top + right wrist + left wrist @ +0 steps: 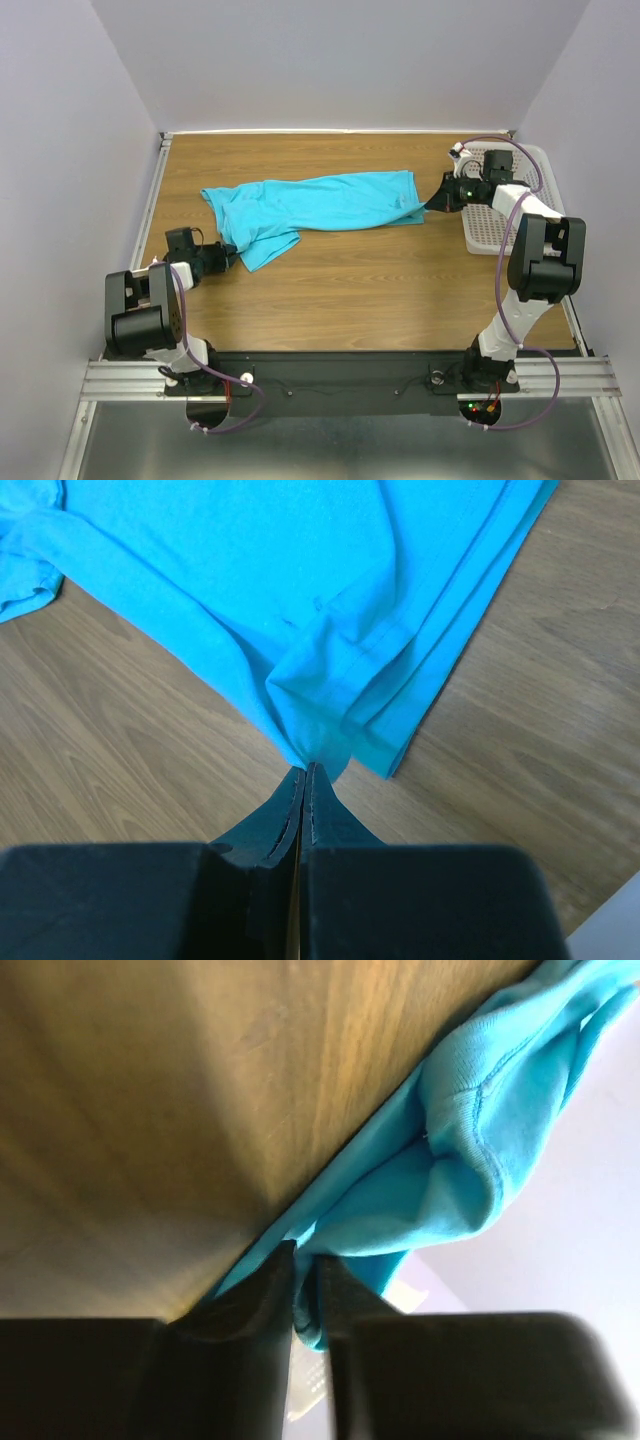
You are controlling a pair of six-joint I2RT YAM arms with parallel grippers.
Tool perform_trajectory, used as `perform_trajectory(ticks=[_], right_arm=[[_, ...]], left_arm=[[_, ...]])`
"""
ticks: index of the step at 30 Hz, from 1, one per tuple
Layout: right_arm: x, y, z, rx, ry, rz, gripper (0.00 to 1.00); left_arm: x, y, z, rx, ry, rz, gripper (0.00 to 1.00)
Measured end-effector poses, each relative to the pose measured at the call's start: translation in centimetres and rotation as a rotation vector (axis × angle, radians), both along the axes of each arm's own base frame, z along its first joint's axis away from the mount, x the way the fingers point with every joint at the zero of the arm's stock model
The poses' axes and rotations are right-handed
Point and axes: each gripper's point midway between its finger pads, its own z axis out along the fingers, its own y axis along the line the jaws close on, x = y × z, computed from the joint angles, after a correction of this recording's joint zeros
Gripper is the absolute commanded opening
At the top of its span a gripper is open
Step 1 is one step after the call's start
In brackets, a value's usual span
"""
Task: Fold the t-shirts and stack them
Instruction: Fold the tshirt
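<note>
One turquoise t-shirt (pixel 310 205) lies stretched and bunched across the wooden table, from the left middle to the right back. My left gripper (pixel 232 257) is shut on its lower left end; in the left wrist view the cloth (pixel 450 1150) is pinched between the jaws of that gripper (pixel 305 1265). My right gripper (pixel 436 201) is shut on the shirt's right hem corner; in the right wrist view the cloth (pixel 330 610) bunches into a point at the closed tips of that gripper (pixel 306 771). The neck label is not visible.
A white mesh basket (pixel 545 160) stands at the table's back right, behind my right arm. White walls close the table on three sides. Bare wood (pixel 380 290) lies between the shirt and the arm bases.
</note>
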Motion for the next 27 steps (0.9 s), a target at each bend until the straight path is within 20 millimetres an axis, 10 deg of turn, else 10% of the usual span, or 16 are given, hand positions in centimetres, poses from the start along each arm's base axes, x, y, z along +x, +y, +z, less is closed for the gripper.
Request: perform_trajectory(ticks=[10, 20, 23, 27], right_arm=[[0.0, 0.0, 0.0, -0.001, -0.002, 0.001, 0.00], [0.0, -0.5, 1.1, -0.042, -0.016, -0.008, 0.01], [1.7, -0.8, 5.6, -0.053, -0.096, -0.014, 0.00], [5.2, -1.4, 17.2, -0.082, -0.357, -0.041, 0.01]], left_arm=[[1.5, -0.8, 1.6, -0.013, -0.129, -0.099, 0.00], [5.0, 1.9, 12.6, 0.081, -0.542, -0.202, 0.00], [6.4, 2.2, 17.6, 0.125, -0.692, -0.250, 0.00], [8.2, 2.5, 25.9, 0.219, -0.906, -0.307, 0.00]])
